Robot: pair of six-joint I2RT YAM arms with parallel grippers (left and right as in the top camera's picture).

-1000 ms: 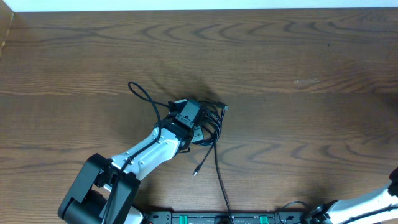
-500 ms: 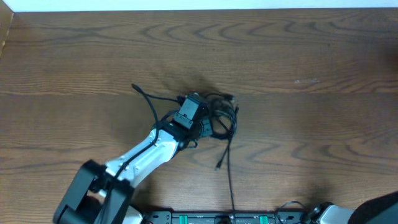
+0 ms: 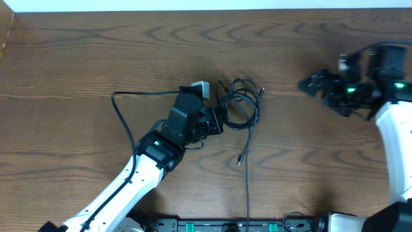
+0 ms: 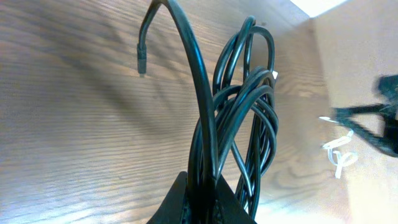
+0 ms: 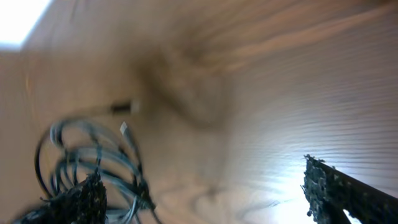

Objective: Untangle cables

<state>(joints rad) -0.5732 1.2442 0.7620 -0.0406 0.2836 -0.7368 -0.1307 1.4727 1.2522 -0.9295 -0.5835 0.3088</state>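
Note:
The tangled black cables hang as a looped bundle from my left gripper above the wooden table near its middle. My left gripper is shut on the bundle's left side. In the left wrist view the strands rise out of the shut gripper, and one arches over to a small plug end. One tail with a plug tip trails toward the front edge. My right gripper hovers open to the right of the bundle, apart from it. Its view is blurred, with the cables low on the left beside one finger.
A thin black cable loops out to the left of my left wrist. Another strand runs straight down to the table's front edge. A pale wall edge borders the far side.
My left gripper has carried the bundle up and to the right. The right arm has swung in from the bottom right corner to the right side of the table, its jaws now wide.

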